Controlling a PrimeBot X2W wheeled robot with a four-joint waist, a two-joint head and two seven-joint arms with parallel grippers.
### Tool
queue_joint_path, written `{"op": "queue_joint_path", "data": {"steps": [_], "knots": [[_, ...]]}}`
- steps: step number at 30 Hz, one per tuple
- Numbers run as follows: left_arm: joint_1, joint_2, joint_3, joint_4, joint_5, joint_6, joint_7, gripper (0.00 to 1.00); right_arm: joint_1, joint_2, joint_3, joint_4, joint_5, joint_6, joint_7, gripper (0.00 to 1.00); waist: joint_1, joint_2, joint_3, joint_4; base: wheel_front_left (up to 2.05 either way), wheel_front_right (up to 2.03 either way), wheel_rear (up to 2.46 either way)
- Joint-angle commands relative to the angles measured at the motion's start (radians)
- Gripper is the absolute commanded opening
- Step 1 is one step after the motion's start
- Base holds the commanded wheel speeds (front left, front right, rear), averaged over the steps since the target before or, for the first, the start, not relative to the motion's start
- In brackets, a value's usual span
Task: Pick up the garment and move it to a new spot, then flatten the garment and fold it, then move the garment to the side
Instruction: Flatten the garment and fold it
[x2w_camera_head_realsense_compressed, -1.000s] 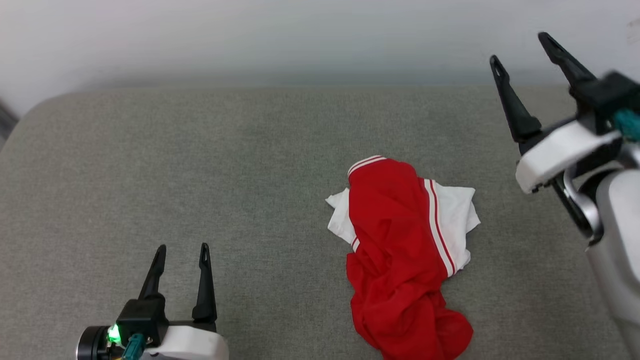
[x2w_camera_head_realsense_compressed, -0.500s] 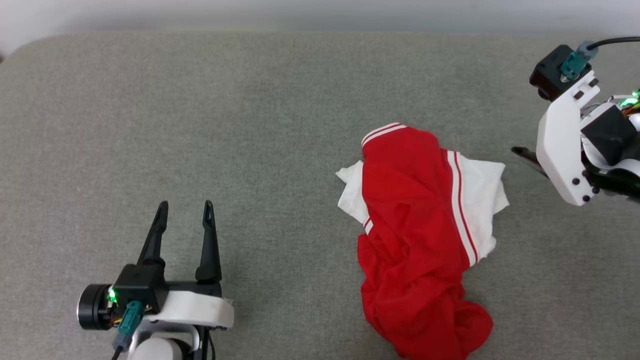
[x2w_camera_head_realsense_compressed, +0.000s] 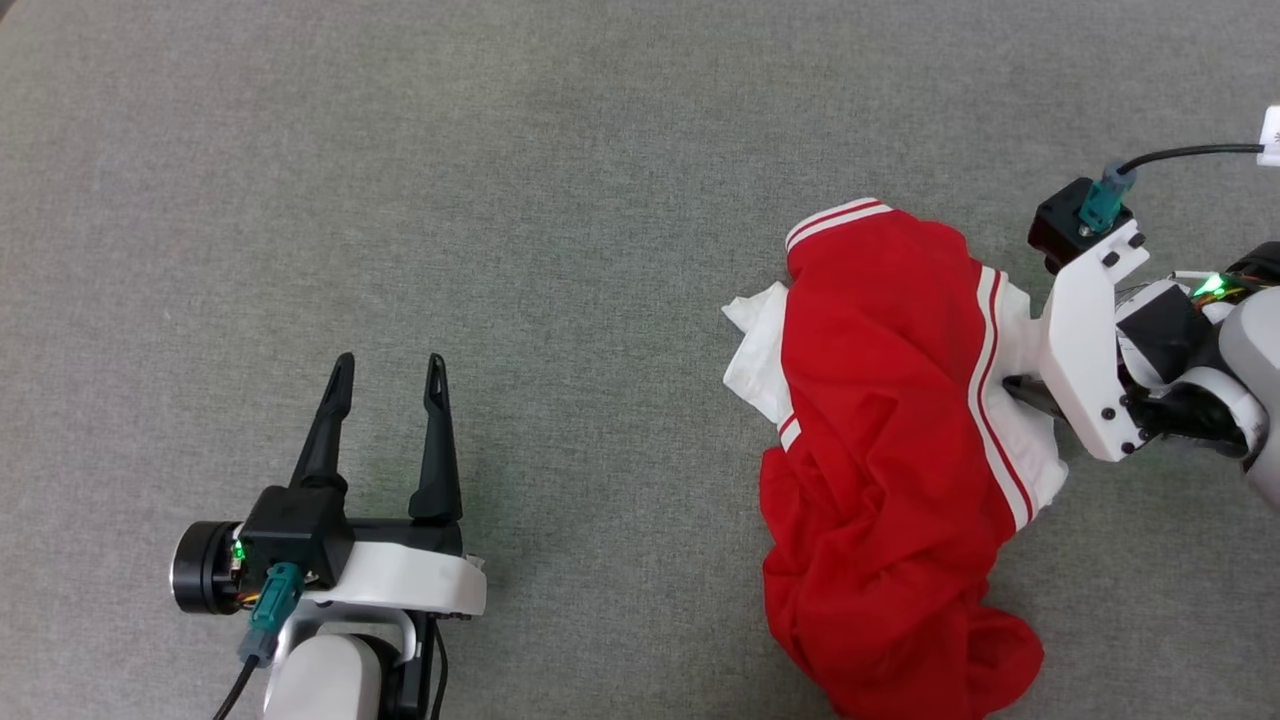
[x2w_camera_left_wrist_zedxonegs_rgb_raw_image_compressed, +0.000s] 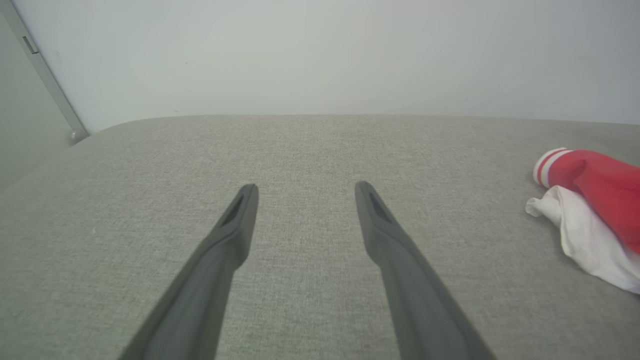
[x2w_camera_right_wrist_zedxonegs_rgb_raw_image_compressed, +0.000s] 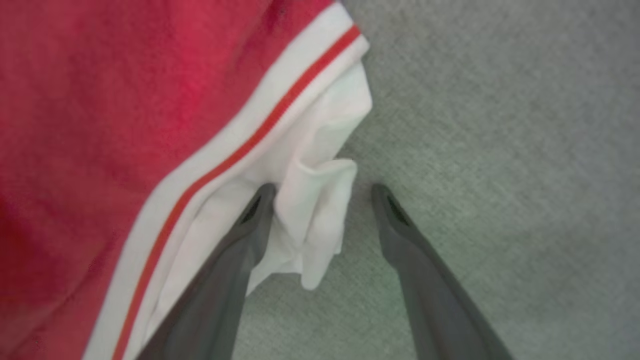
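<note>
The garment (x2w_camera_head_realsense_compressed: 890, 430), a red jersey with white sleeves and red-and-white striped trim, lies crumpled in a loose heap just to the left of the right gripper (x2w_camera_right_wrist_zedxonegs_rgb_raw_image_compressed: 324, 192), its soft fabric bunched into deep folds at the end nearer the robot and smoother at the far end, where a striped band curls over. The right gripper's two long dark fingers are spread well apart at the garment's right-hand edge: in the right wrist view one finger lies against the white sleeve (x2w_camera_right_wrist_zedxonegs_rgb_raw_image_compressed: 320, 150) just beside the striped trim, the other stands over bare cloth, and a limp fold of the sleeve hangs into the gap between them (whether either finger presses on the fabric cannot be told). In the head view the gripper's white bracket and black camera housing cover part of the sleeve, with a black cable (x2w_camera_head_realsense_compressed: 1190, 152) trailing off behind. The left gripper (x2w_camera_head_realsense_compressed: 391, 362) hovers well apart from the garment, which sits far off to its right, fingers parted and holding nothing. Under everything stretches a grey woven surface (x2w_camera_head_realsense_compressed: 560, 200), finely textured and rounded at its far corner, backed by a pale plain wall (x2w_camera_left_wrist_zedxonegs_rgb_raw_image_compressed: 320, 50) beyond the left gripper.
</note>
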Motion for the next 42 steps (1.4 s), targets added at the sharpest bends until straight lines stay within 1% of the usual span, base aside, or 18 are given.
{"op": "queue_joint_path", "data": {"steps": [1,2,5,8,10,13,16,20,22,24,28,30,31,35,37,39,40,42], "knots": [[-0.002,-0.002,0.000,0.008,-0.002,0.006,-0.003,1.00,0.068,0.046,0.073,0.031,0.005,0.003,-0.046,0.30,0.0000,0.0000,-0.012,-0.008,0.00,0.00,0.00],[-0.001,-0.002,0.000,0.009,-0.002,0.005,-0.003,1.00,0.056,0.043,0.076,0.030,0.004,0.003,-0.076,0.00,0.0000,0.0000,-0.019,-0.012,0.00,0.00,0.00],[0.006,-0.001,0.004,0.016,0.004,0.004,-0.003,1.00,0.009,0.012,0.070,0.012,0.009,0.002,-0.167,0.00,0.0000,0.0000,-0.048,-0.026,0.00,0.00,0.00],[0.024,-0.002,0.010,0.020,0.007,0.008,-0.003,1.00,-0.020,-0.044,0.063,-0.031,0.021,0.001,-0.253,0.00,0.0000,0.0000,-0.086,-0.041,0.00,0.00,0.00],[0.035,-0.002,0.014,0.022,0.009,0.012,-0.003,1.00,-0.012,-0.083,0.064,-0.070,0.035,0.001,-0.300,0.00,0.0000,0.0000,-0.111,-0.052,0.00,0.00,0.00],[0.057,-0.002,0.018,0.018,0.010,0.014,-0.003,1.00,0.028,-0.170,0.060,-0.137,0.056,0.001,-0.355,0.00,0.0000,0.0000,-0.142,-0.069,0.00,0.00,0.00],[0.076,-0.002,0.026,0.013,0.010,0.017,-0.003,1.00,0.099,-0.256,0.048,-0.185,0.086,0.001,-0.377,0.00,0.0000,0.0000,-0.164,-0.088,0.00,0.00,0.00],[0.092,-0.002,0.032,0.008,0.015,0.015,-0.003,1.00,0.237,-0.337,0.026,-0.184,0.141,0.001,-0.387,0.00,0.0000,0.0000,-0.174,-0.105,0.00,0.00,0.00],[0.096,-0.002,0.033,0.007,0.019,0.011,-0.003,1.00,0.316,-0.350,0.024,-0.159,0.162,0.001,-0.390,0.00,0.0000,0.0000,-0.174,-0.110,0.00,0.00,0.00],[0.093,-0.002,0.034,0.008,0.020,0.008,-0.003,1.00,0.383,-0.341,0.020,-0.124,0.178,0.001,-0.394,0.00,0.0000,0.0000,-0.172,-0.111,0.00,0.00,0.00],[0.085,-0.002,0.035,0.016,0.024,0.005,-0.003,1.00,0.482,-0.288,0.016,-0.062,0.193,0.002,-0.400,0.00,0.0000,0.0000,-0.174,-0.110,0.00,0.00,0.00],[0.087,-0.002,0.037,0.020,0.027,0.003,-0.003,1.00,0.499,-0.262,-0.003,-0.041,0.189,0.002,-0.424,0.00,0.0000,0.0000,-0.180,-0.111,0.00,0.00,0.00],[0.089,-0.002,0.038,0.023,0.029,0.001,-0.003,1.00,0.496,-0.256,-0.022,-0.032,0.176,0.002,-0.446,1.00,0.0000,0.0000,-0.185,-0.112,0.00,0.00,0.00],[0.095,0.004,0.051,0.032,0.041,0.000,-0.003,1.00,0.467,-0.258,-0.107,-0.020,0.114,0.001,-0.543,1.00,0.0000,0.0000,-0.206,-0.118,0.00,0.00,0.00],[0.090,0.006,0.057,0.034,0.045,-0.001,-0.003,1.00,0.449,-0.250,-0.172,-0.017,0.074,0.001,-0.622,1.00,0.0000,0.0000,-0.215,-0.123,0.00,0.00,0.00],[0.087,0.010,0.063,0.036,0.047,-0.002,-0.003,1.00,0.442,-0.225,-0.243,-0.007,0.026,0.001,-0.700,1.00,0.0000,0.0000,-0.222,-0.129,0.00,0.00,0.00],[0.083,0.012,0.065,0.038,0.052,-0.005,-0.003,1.00,0.439,-0.189,-0.315,0.004,-0.027,0.001,-0.767,1.00,0.0000,0.0000,-0.227,-0.134,0.00,0.00,0.00],[0.077,0.014,0.067,0.041,0.054,-0.009,-0.003,1.00,0.436,-0.147,-0.390,-0.005,-0.095,0.001,-0.838,1.00,0.0000,0.0000,-0.230,-0.140,0.00,0.00,0.00]]}}
